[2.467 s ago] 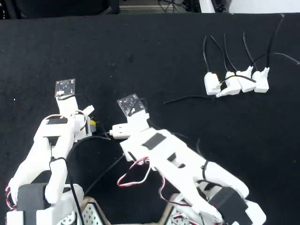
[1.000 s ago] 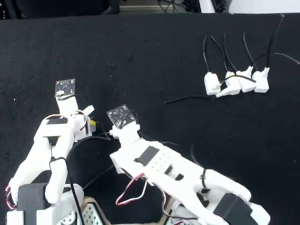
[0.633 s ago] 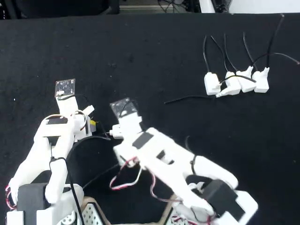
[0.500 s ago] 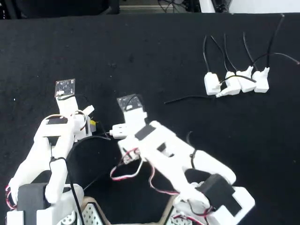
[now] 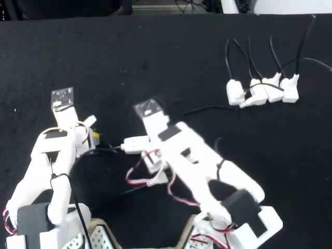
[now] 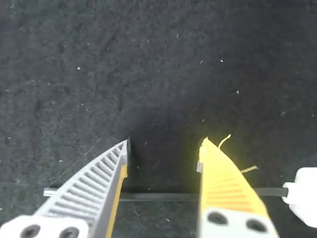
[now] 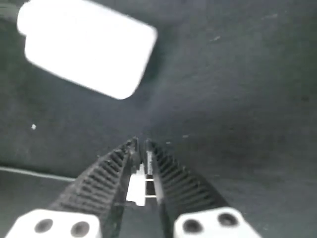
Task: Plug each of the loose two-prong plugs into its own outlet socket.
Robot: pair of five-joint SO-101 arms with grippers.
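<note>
Two arms stand at the lower edge of the black surface (image 5: 155,52). One loose white outlet socket lies left of centre in the high view, between the arms and just beside the right one. Its thin black cable (image 6: 158,197) runs toward the left arm. The left gripper (image 6: 163,144) hangs over that cable with its fingers spread apart. The right gripper (image 7: 139,144) has its fingers drawn almost together, and a small white bit in the slit cannot be made out. Four white blocks (image 5: 234,92), each with a black lead, sit in a row at upper right.
</note>
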